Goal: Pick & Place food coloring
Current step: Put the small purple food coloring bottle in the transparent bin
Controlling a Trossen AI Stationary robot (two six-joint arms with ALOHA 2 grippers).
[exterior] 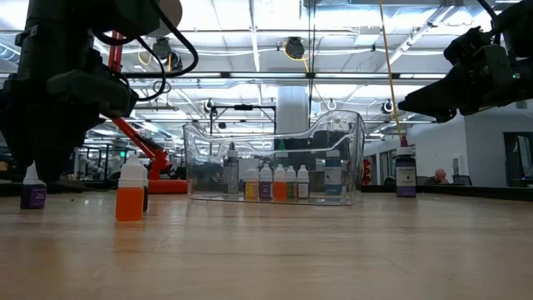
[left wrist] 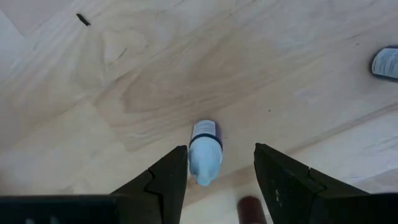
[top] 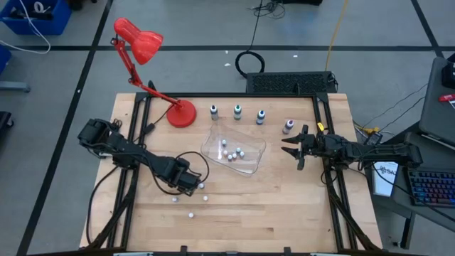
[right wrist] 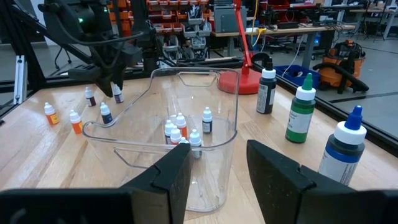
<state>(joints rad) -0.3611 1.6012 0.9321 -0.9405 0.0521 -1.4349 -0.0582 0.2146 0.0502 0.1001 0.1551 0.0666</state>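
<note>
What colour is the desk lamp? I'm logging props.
Red, head to base: the desk lamp shows best in the high view.

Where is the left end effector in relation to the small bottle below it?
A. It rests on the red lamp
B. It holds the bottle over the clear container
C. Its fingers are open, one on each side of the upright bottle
C: in the left wrist view the left end effector stands open with the small bottle upright on the wooden table between its fingers.
</note>
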